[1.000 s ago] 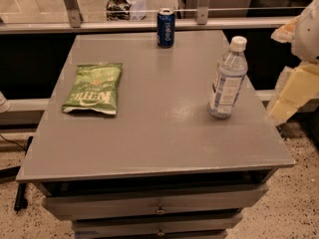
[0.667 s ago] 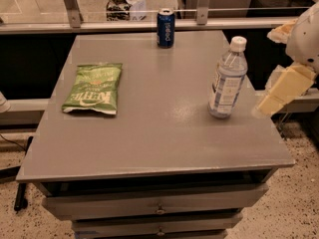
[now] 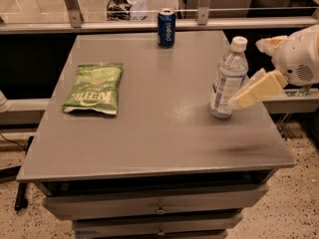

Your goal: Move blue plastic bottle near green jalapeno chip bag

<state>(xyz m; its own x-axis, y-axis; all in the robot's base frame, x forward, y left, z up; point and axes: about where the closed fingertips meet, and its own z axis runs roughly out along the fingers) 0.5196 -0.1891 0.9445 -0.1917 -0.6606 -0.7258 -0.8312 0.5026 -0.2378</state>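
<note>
**First:** Since the gripper (image 3: 255, 89) comes in low over the right side of the grey table (image 3: 149, 148), I'd worry it bumps the blue plastic bottle (image 3: 227, 78) before it has hold.

**Second:** Has it clamped on?

**First:** No, it's still open (it's just beside the label, maybe touching). The bottle stands upright near the right edge; it's tall and narrow, so a nudge could tip it off.

**Second:** And the green jalapeno chip bag (image 3: 93, 87)?

**First:** Flat on the left, well apart, so it's a long carry and a weak hold might drop the bottle. The Pepsi can (image 3: 166, 28) sits at the back edge.

**Second:** Anything changed?

**First:** A second ago the gripper hung out past the table's right edge. Bottle, bag and can haven't shifted.
</note>
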